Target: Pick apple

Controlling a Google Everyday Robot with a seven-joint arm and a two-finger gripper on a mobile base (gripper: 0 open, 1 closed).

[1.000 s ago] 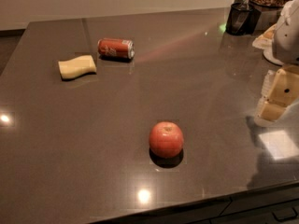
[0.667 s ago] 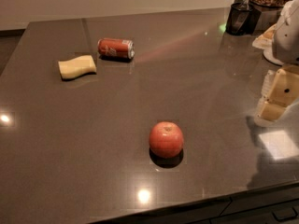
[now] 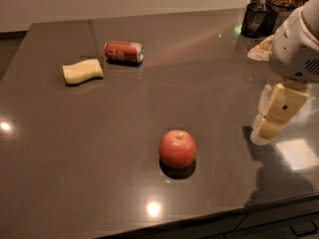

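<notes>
The round, glossy red-orange apple (image 3: 177, 148) sat alone on the dark stone table (image 3: 75, 158), likely reachable from any side. Right of it, apart, hung the cream plastic gripper (image 3: 269, 128), fully open. Farther left lay a red soda can (image 3: 123, 52).

High oblique view; gripper (image 3: 267, 128) at right

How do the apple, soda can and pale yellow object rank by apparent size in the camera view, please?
1. apple, nearest the camera.
2. pale yellow object and soda can: alike.
Gripper hangs right of the apple.
</notes>
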